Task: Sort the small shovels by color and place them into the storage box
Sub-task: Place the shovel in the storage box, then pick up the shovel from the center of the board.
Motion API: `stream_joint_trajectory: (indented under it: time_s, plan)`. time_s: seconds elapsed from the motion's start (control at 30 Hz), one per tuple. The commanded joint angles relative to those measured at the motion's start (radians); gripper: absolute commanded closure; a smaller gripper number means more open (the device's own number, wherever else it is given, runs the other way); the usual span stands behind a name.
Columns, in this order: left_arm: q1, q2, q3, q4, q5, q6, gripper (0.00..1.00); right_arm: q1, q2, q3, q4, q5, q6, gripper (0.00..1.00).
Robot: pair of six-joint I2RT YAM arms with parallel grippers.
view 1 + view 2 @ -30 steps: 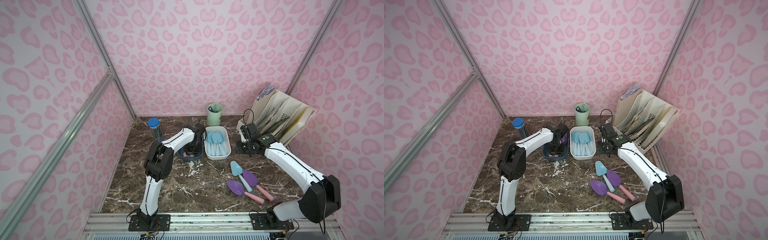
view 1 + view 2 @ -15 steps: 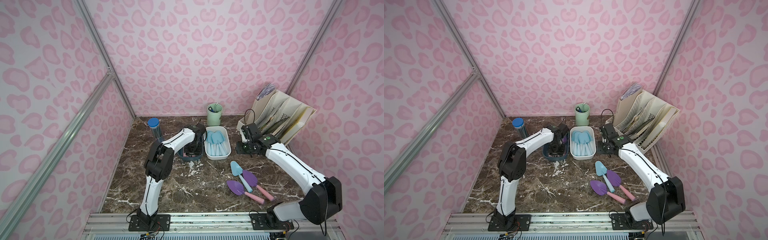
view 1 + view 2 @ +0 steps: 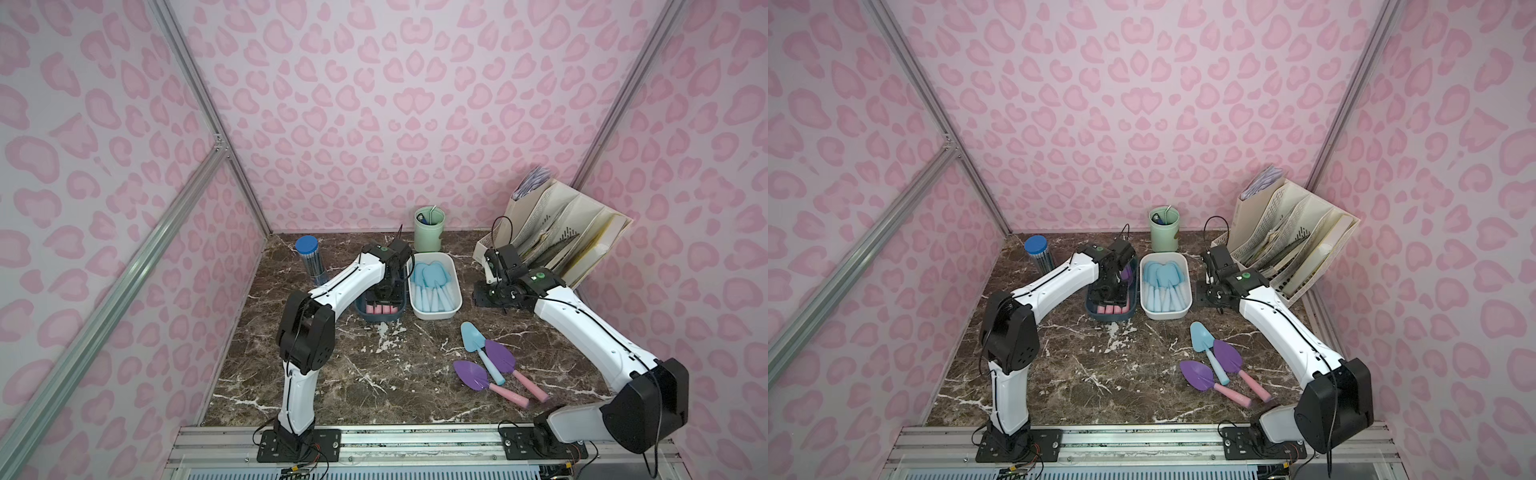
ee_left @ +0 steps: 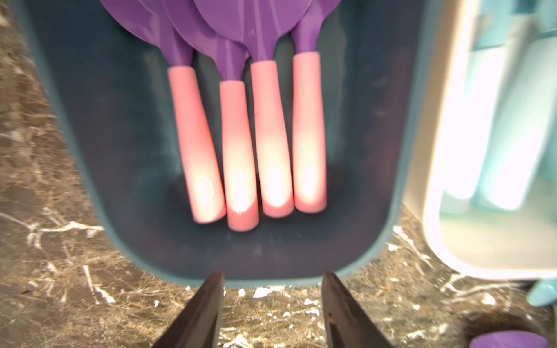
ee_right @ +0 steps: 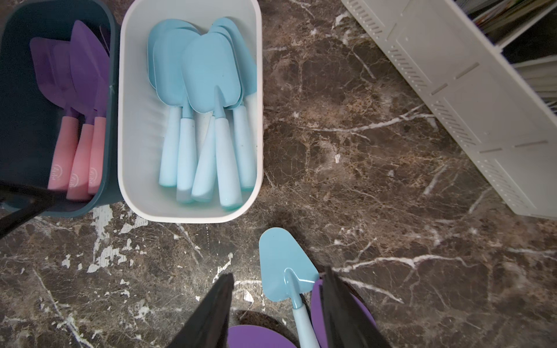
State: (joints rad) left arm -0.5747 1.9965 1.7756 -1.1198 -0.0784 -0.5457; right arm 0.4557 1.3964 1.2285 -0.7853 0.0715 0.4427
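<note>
White arms [image 3: 351,282] — black joints [image 3: 305,338] (thin cables [image 3: 497,226]).

Just ahead of my left gripper [image 4: 272,275], the dark box [image 4: 120,180] looks like smooth matt plastic; the pink handles [image 4: 271,144] in it are glossy plastic. Under my right gripper [image 5: 278,272], the tabletop [image 5: 391,180] is polished brown stone, and the blue shovel [image 5: 280,259] is smooth plastic.

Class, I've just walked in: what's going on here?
A colour sort is under way. The left gripper hangs open over the dark box holding four purple shovels; the white box holds light blue shovels. The right gripper is open, empty. One blue shovel and two purple ones lie on the table.
</note>
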Motion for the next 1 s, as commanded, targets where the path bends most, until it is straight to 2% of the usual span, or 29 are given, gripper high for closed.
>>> stream_joint_trajectory:
  time_s: [0.0, 0.33, 0.5, 0.67, 0.8, 0.97]
  plan:
    - [-0.006, -0.065, -0.006, -0.033, -0.031, -0.014, 0.35, 0.000, -0.012, -0.004, -0.023, -0.004, 0.020, 0.47]
    - [-0.025, -0.280, -0.110, -0.054, -0.067, -0.052, 0.30, 0.013, -0.079, -0.140, -0.058, -0.086, 0.123, 0.44]
    - [-0.025, -0.359, -0.193, -0.057, -0.082, -0.063, 0.30, 0.082, -0.103, -0.226, -0.071, -0.087, 0.203, 0.40]
    - [-0.022, -0.407, -0.281, -0.046, -0.106, -0.088, 0.30, 0.167, -0.097, -0.292, -0.095, -0.061, 0.275, 0.34]
    - [-0.022, -0.420, -0.315, -0.043, -0.099, -0.090, 0.30, 0.170, -0.119, -0.385, -0.048, -0.085, 0.328, 0.34]
    - [-0.022, -0.438, -0.368, -0.031, -0.103, -0.101, 0.30, 0.168, -0.147, -0.428, -0.035, -0.069, 0.367, 0.34]
